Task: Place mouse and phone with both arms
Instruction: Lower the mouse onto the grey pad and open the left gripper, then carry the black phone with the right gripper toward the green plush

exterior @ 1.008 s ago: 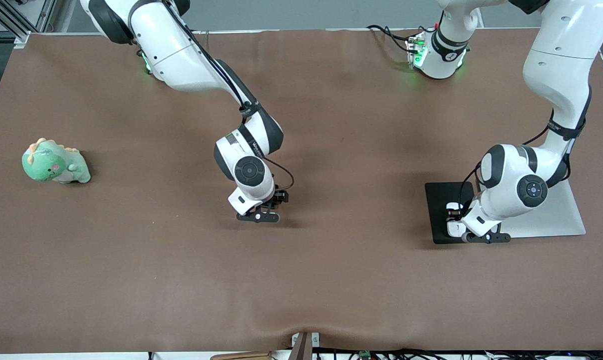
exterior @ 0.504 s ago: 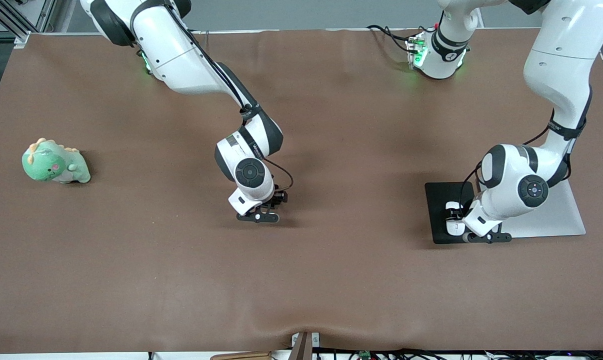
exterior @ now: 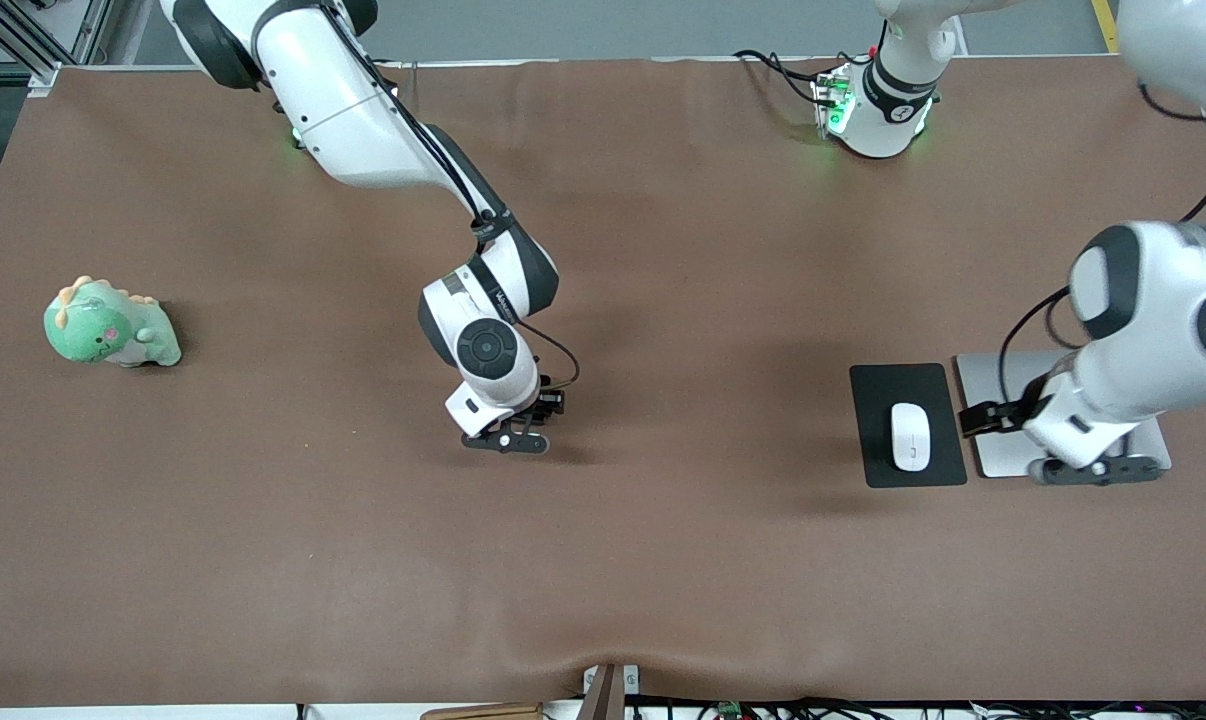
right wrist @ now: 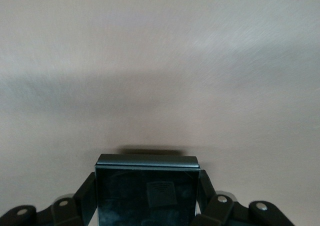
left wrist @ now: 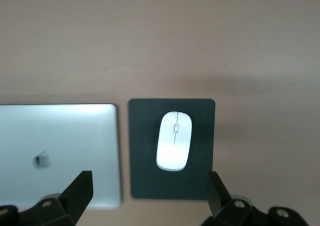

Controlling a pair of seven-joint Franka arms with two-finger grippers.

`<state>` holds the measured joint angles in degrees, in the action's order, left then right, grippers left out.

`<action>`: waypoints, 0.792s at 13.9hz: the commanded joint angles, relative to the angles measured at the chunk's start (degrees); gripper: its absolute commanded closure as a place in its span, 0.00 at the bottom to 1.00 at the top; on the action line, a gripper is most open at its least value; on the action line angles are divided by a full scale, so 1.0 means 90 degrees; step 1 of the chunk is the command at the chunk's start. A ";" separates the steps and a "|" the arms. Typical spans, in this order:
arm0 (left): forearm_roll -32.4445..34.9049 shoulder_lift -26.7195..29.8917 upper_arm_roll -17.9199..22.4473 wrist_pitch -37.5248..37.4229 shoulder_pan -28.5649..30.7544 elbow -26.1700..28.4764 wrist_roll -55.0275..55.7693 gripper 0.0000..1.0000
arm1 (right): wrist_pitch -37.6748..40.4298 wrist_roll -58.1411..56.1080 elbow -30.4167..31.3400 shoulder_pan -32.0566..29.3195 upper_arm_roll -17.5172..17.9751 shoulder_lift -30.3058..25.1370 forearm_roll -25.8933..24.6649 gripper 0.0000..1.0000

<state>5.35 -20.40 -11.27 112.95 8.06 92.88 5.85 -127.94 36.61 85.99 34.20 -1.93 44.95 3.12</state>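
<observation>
Mouse (exterior: 910, 436) lying flat on dark pad (exterior: 875, 395), beside silver laptop (exterior: 993, 455), toward left arm's end of worktop (exterior: 663, 560). Left gripper (left wrist: 150, 196) over laptop, jaws wide open, empty. Right gripper (exterior: 543, 408) low over mid worktop, jaws clamped on phone (right wrist: 146, 196). Green toy (exterior: 110, 325) near right arm's end.

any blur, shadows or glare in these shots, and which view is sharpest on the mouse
Front view: sharp and evenly lit, with soft arm shadows on the brown table; the mouse is crisp on the black pad. Left wrist view: slightly soft; the mouse stays readable, and the silver laptop shows pale glare. Right wrist view: the table looks smeared, and the phone shows a faint reflection.
</observation>
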 commanded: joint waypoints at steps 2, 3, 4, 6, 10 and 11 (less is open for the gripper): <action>-0.0009 0.0458 0.0012 -0.1541 0.0042 -0.0943 -0.0054 0.00 | 0.0222 -0.0277 0.0825 -0.0760 0.0077 -0.1262 -0.0024 0.95; -0.0009 0.0643 0.0012 -0.1815 0.0062 -0.1071 -0.0054 0.00 | 0.0222 -0.0655 0.1039 -0.1062 0.0077 -0.1477 -0.0014 0.95; -0.0009 0.0839 -0.0008 -0.2011 0.0100 -0.1120 -0.0054 0.00 | 0.0232 -0.1143 0.1302 -0.1404 0.0087 -0.1663 -0.0014 0.95; -0.0096 0.1181 -0.0008 -0.2295 0.0101 -0.1131 -0.0054 0.00 | 0.0222 -0.2197 0.1927 -0.2087 0.0087 -0.2131 -0.0014 0.95; -0.0106 0.1436 -0.0105 -0.2745 0.0062 -0.1131 -0.0005 0.00 | 0.0251 -0.3138 0.3216 -0.3357 0.0068 -0.3088 -0.0024 0.95; -0.0116 0.1436 -0.0115 -0.2823 0.0062 -0.1131 -0.0005 0.00 | 0.0242 -0.3536 0.3442 -0.3805 0.0058 -0.3187 -0.0034 0.95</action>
<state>5.23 -7.87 -11.87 89.07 8.37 82.40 5.83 -125.11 9.07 109.22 5.90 -2.76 22.56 3.03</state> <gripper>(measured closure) 0.000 0.189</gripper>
